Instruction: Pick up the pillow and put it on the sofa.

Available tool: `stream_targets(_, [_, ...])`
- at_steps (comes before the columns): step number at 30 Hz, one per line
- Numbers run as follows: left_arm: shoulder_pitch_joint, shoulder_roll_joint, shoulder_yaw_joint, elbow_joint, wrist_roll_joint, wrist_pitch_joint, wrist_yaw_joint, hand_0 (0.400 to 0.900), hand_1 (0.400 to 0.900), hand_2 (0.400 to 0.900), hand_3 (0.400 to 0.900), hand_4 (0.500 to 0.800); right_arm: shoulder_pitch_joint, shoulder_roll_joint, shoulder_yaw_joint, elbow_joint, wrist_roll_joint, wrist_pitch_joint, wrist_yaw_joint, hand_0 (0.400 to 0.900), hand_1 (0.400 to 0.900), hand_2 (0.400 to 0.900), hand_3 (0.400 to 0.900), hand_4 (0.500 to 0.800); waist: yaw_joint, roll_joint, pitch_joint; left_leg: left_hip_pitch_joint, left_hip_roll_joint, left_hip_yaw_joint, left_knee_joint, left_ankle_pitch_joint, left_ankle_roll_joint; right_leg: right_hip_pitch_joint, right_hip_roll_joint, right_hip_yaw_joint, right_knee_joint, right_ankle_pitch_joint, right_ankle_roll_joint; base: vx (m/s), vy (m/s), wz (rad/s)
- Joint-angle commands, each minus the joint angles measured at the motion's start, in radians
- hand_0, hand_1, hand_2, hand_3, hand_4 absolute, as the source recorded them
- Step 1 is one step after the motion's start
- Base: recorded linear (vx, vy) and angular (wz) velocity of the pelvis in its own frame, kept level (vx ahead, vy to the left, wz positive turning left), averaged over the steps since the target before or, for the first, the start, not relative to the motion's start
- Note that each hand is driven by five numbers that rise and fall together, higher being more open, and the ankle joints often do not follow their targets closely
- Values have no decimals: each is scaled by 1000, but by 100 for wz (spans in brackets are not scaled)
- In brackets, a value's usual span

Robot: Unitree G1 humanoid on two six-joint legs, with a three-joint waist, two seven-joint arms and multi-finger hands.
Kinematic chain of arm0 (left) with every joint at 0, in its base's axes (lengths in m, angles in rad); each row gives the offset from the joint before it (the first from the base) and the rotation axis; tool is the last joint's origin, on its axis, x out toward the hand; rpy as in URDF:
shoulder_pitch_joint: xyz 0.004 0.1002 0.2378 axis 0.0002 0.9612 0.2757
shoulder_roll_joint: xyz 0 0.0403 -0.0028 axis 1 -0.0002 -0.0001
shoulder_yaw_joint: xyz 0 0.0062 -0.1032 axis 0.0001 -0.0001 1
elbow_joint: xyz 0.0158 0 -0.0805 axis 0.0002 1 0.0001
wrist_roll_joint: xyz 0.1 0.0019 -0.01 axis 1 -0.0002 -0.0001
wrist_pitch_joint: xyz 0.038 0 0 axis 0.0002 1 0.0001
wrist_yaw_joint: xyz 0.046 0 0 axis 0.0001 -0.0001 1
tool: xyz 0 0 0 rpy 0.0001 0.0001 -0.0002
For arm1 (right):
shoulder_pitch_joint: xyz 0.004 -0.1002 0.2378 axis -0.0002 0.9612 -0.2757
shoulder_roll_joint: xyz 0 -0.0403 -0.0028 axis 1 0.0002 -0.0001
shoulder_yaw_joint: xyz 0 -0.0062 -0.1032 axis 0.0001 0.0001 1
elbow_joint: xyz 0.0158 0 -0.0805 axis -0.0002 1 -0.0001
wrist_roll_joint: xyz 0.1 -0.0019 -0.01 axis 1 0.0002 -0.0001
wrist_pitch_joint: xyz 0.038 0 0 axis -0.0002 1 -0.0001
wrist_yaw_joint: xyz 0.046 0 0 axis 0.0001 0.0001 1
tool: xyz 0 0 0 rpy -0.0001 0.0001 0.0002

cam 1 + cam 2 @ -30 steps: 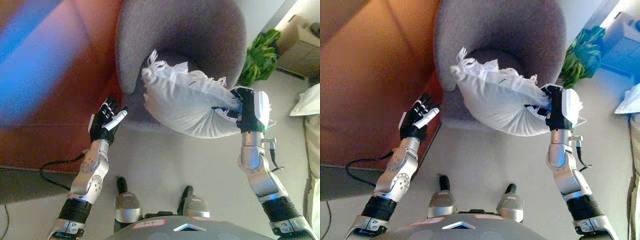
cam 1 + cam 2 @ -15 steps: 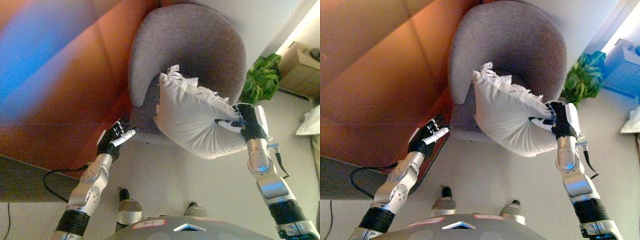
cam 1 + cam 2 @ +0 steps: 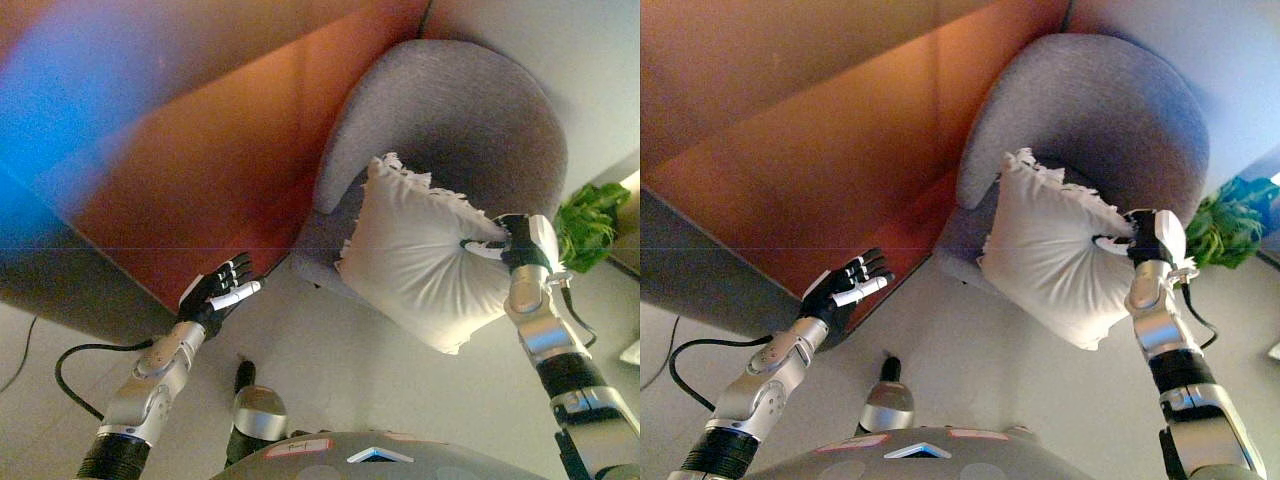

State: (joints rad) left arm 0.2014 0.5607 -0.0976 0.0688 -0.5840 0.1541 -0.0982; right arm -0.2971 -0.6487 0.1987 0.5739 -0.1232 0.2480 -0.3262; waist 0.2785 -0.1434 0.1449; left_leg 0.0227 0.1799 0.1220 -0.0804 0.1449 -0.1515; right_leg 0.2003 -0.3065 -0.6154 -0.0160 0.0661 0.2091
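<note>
A white fringed pillow hangs in front of the grey round-backed sofa chair, its lower corner over the floor and its upper part over the seat. My right hand is shut on the pillow's right edge, bunching the cloth. My left hand is held open to the left of the chair, apart from pillow and chair, holding nothing.
An orange-red wall panel runs behind and to the left of the chair. A green leafy plant stands to the chair's right. Pale floor lies in front of the chair.
The view has swung, so the chair now sits further right. The pillow, still in my right hand, has come closer over the chair's seat. My left hand stays open.
</note>
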Motion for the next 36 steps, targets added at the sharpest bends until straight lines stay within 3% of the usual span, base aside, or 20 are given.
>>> stream_targets(1, [-94,62,-1,-125,5,-53,-71,900,900,900,900,800,-423,-243,48,135,32,53,-107,900,900,900,900,800,107,3,-23,60,-4,-33,-7,-143,39,-59,-90,-35,-32,249,53,-5,-84,23])
stream_targets(5, [-93,73,2,-133,3,-55,-82,900,900,900,900,800,-494,-262,64,238,74,68,-171,900,900,900,900,800,121,12,-15,54,3,-38,-7,-136,36,-49,-86,-57,-36,241,53,13,-14,15])
stream_targets(9, [-75,72,-1,-129,-8,-73,-81,900,900,900,900,800,-489,-252,43,212,83,69,-238,900,900,900,900,800,114,29,-22,70,4,-28,-7,-139,38,-37,-98,-66,-23,247,53,10,68,4])
stream_targets(15, [-76,56,-33,-116,-18,-91,-67,900,900,900,900,800,-430,-207,-21,102,133,-6,-295,900,900,900,900,800,72,45,-41,115,1,3,-7,-161,51,-41,-121,-50,6,257,53,-20,59,-15])
stream_targets(24, [-134,32,-97,-59,25,-117,-63,900,900,900,900,800,-277,-110,-92,-72,216,-113,-234,900,900,900,900,800,4,43,-55,151,5,68,4,-171,60,-70,-137,4,40,286,53,-69,5,-27])
stream_targets(27, [-143,-3,-86,-36,49,-142,-38,900,900,900,900,800,-83,-9,-144,-255,222,-168,-184,900,900,900,900,800,-59,42,-51,154,3,117,29,-167,73,-100,-143,41,49,292,53,-163,-8,-48])
stream_targets(32, [-137,-46,-48,16,77,-170,-1,900,900,900,900,800,146,105,-178,-390,243,-226,-74,900,900,900,900,800,-144,51,-64,159,8,159,48,-175,77,-132,-125,118,48,286,53,-161,-4,-49])
stream_targets(36, [-137,-73,-25,50,94,-181,13,900,900,900,900,800,258,164,-162,-430,271,-197,5,900,900,900,900,800,-201,64,-70,169,8,191,35,-167,74,-150,-108,164,38,278,53,-116,2,-34])
